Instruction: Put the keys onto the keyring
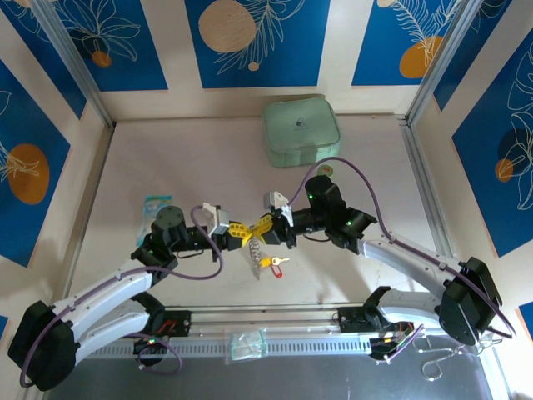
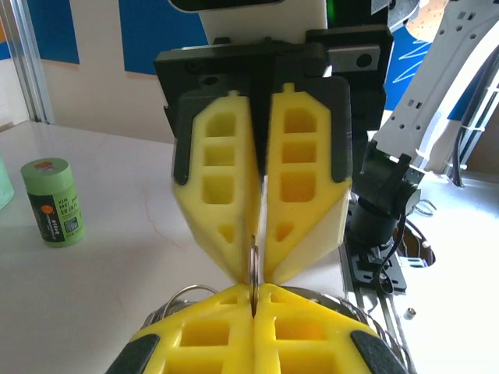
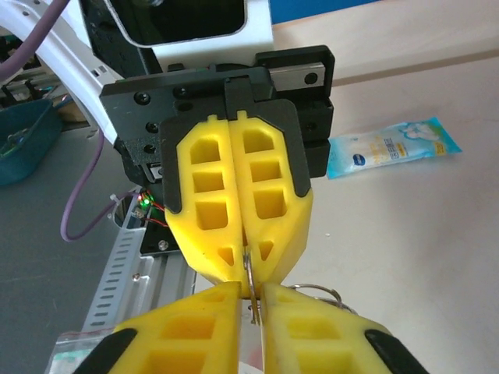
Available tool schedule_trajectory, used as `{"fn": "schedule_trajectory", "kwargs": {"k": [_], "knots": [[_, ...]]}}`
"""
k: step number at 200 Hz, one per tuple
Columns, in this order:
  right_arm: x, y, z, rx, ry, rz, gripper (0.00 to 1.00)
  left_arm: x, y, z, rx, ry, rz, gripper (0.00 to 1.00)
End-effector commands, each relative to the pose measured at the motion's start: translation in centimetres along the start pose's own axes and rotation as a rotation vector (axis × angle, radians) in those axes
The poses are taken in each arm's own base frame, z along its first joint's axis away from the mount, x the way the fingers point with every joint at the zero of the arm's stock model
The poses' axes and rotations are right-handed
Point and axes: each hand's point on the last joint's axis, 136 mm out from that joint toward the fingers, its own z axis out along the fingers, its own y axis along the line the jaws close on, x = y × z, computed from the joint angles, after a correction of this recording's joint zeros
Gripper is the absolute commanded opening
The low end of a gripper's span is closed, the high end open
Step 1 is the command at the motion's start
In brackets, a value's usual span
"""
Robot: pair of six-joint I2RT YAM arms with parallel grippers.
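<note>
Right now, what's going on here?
Both arms meet tip to tip over the middle of the table. The left gripper is pinched shut on the thin wire of the keyring, and the right gripper is still closing on it. In the top view the yellow-headed key and the red-headed key sit just below the grippers. Whether they are threaded on the ring can't be told.

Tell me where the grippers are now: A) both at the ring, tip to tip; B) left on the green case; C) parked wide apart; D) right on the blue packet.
A: the left gripper and right gripper meet tip to tip mid-table, the left shut on the ring, the right still closing on it.
</note>
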Motion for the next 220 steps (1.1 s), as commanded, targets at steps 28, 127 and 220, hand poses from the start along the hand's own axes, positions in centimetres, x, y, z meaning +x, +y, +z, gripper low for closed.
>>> {"fn": "schedule_trajectory", "kwargs": {"k": [28, 127, 220], "knots": [[-0.4, 0.8, -0.1, -0.027, 0.031, -0.024, 0.0, -1.2, -0.1, -0.1, -0.017, -0.01, 0.055, 0.24], [0.7, 0.7, -0.6, 0.06, 0.445, -0.224, 0.0, -0.4, -0.2, -0.5, -0.009, 0.185, 0.185, 0.25], [-0.7, 1.9, 0.3, 0.029, 0.415, -0.255, 0.0, -0.1, -0.6, -0.3, 0.022, 0.204, 0.203, 0.0]]}}
